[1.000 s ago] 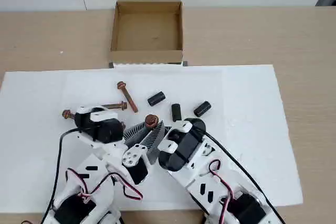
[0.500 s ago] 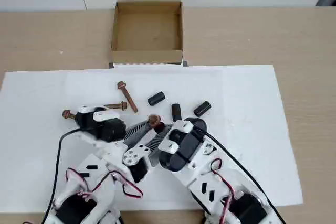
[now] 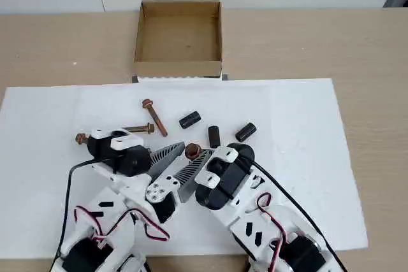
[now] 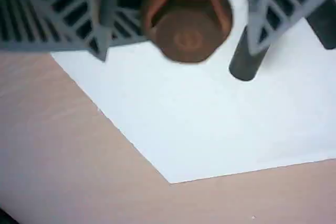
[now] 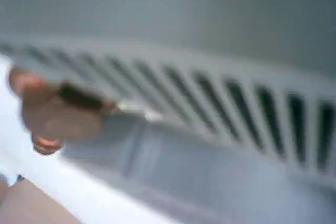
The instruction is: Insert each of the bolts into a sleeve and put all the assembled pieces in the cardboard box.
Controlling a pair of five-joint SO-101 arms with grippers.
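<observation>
Starting at the left, we find the leftmost bolt [image 3: 81,138] lying on the white sheet [image 3: 306,157] that covers the tabletop [image 3: 357,42], partly tucked against the left arm. A second bolt [image 3: 140,128] and a third bolt [image 3: 152,116] lie just beyond it, none of them in a sleeve. Farther back, the cardboard box [image 3: 138,33] stands open off the sheet with nothing in it. Next comes the left hand [image 3: 189,155], open around another bolt [image 4: 187,22] without touching it, with the hexagonal head facing the wrist camera. Over the last second the bolt has moved rightward and slightly back towards the arms, so it now sits just beside the right hand [image 3: 213,157], where a second ago a small gap lay between them. The bolt already sits in a dark sleeve beneath its head. Three sleeves lie loose past the hands: the first sleeve [image 3: 189,119], the middle sleeve [image 3: 214,136] nearest this bolt, and the right sleeve [image 3: 246,132]. Whether the right hand is spread or gripping anything we cannot tell. Judged from this, the task is barely under way, with one piece assembled and none boxed.
</observation>
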